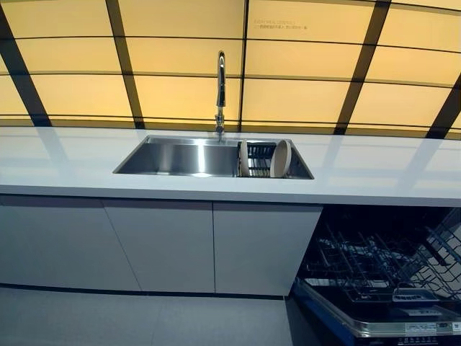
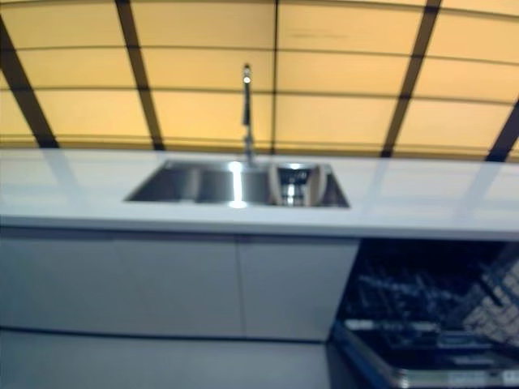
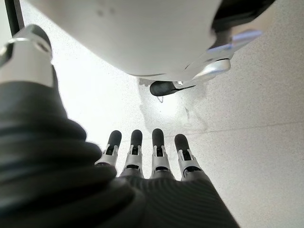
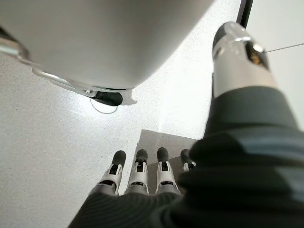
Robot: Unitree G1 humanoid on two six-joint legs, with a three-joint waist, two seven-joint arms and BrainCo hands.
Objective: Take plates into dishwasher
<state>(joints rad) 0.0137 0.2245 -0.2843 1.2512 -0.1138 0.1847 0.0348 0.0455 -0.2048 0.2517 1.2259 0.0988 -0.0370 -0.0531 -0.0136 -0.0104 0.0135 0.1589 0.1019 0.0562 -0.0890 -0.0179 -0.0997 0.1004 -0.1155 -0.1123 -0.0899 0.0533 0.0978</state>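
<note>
Plates: two plates (image 1: 280, 158) stand on edge in a drying rack (image 1: 261, 160) at the right end of the sink (image 1: 176, 158), none lifted yet.
Dishwasher: dishwasher (image 1: 389, 288) is below the counter (image 1: 374, 169), right of the sink, door down, lower rack (image 1: 374, 270) pulled out; I see no plate in it.
Left robot hand: my left robot hand (image 3: 142, 159) hangs at my side over the floor (image 3: 256, 95), fingers straight, empty.
Right robot hand: my right robot hand (image 4: 142, 175) likewise, fingers relaxed, grasping nothing.
Done: nothing I can count; both hands are well apart from the sink.
Left: reach a plate, carry it across, slot it in the rack, then the other.
</note>
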